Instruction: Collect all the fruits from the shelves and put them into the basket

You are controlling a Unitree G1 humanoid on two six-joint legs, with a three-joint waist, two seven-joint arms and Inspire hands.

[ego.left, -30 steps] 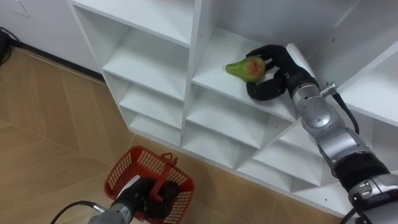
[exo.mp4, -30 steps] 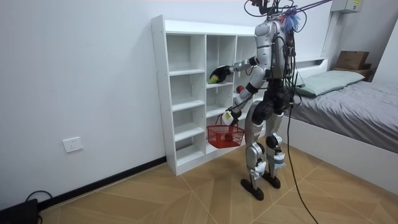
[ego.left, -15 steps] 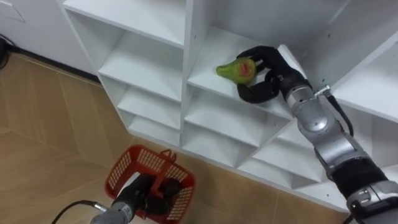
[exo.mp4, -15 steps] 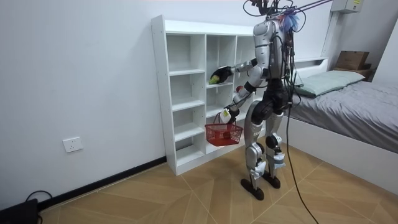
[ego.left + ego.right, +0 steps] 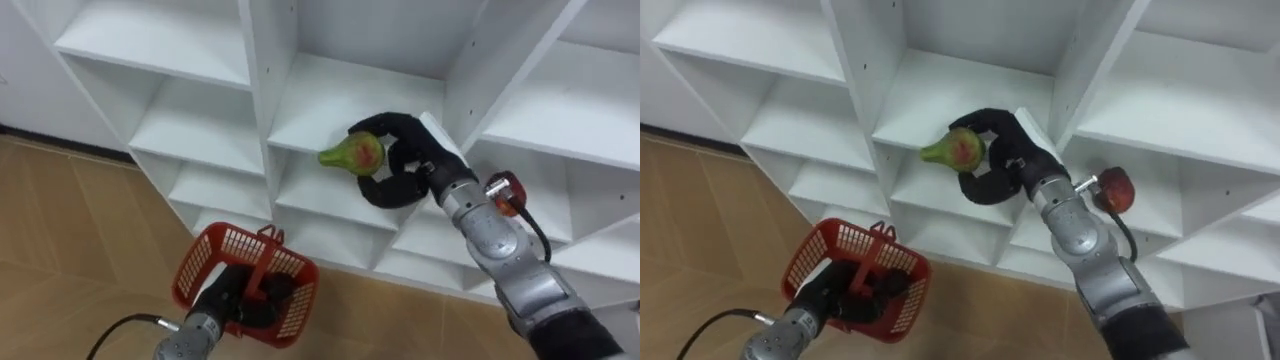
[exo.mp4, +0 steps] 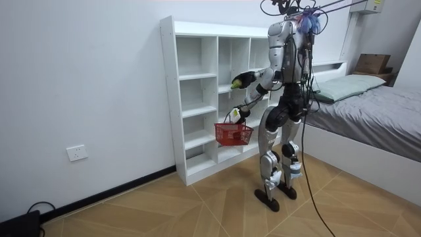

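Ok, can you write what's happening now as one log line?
right robot hand: gripping green pear | left robot hand: holding red basket | red fruit: on shelf

pear (image 5: 353,155) in right hand (image 5: 400,165)

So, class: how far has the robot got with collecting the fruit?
Done: unclear; what the red basket holds is hard to tell. In hand: right hand grips a green-red fruit; left hand holds the basket. Left: drop it in, then fetch the red fruit on the shelf.
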